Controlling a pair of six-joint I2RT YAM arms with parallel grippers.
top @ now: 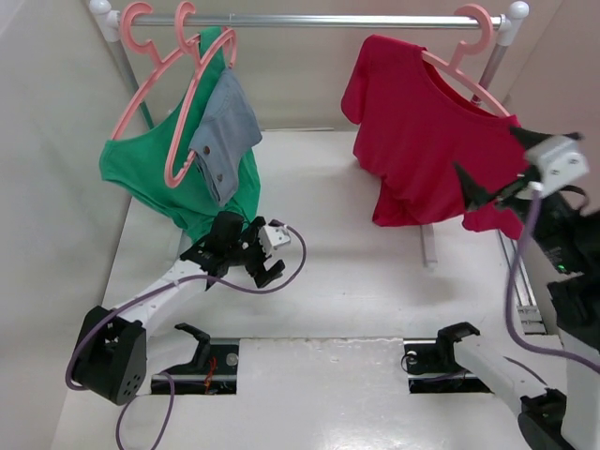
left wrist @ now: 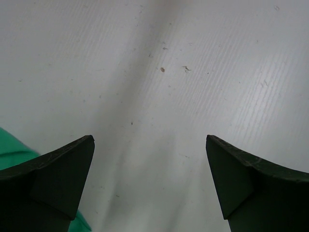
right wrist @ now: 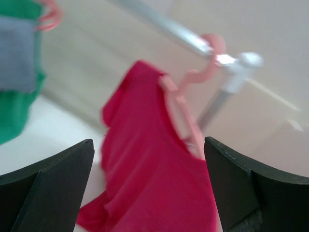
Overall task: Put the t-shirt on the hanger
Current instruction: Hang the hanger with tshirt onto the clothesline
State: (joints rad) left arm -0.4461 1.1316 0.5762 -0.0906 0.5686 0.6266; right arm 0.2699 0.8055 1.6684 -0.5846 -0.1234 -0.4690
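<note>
The crimson t-shirt (top: 417, 141) hangs draped over the salmon-pink hanger (top: 464, 70), whose hook is over the right end of the rail. In the right wrist view the t-shirt (right wrist: 145, 169) and the hanger (right wrist: 181, 104) are blurred. My right gripper (top: 489, 159) is raised beside the shirt's right side. It is open, and in its own view (right wrist: 148, 145) the t-shirt shows between the fingers, not gripped. My left gripper (top: 265, 255) is low over the white table, open and empty. Its own view (left wrist: 149, 145) has only bare table between the fingers.
A green garment (top: 141, 164) and a small grey-blue garment (top: 225, 131) hang on two pink hangers at the left end of the metal rail (top: 319, 21). The green cloth (left wrist: 9, 152) lies just left of my left fingers. The rack's post (top: 497, 56) stands behind the t-shirt.
</note>
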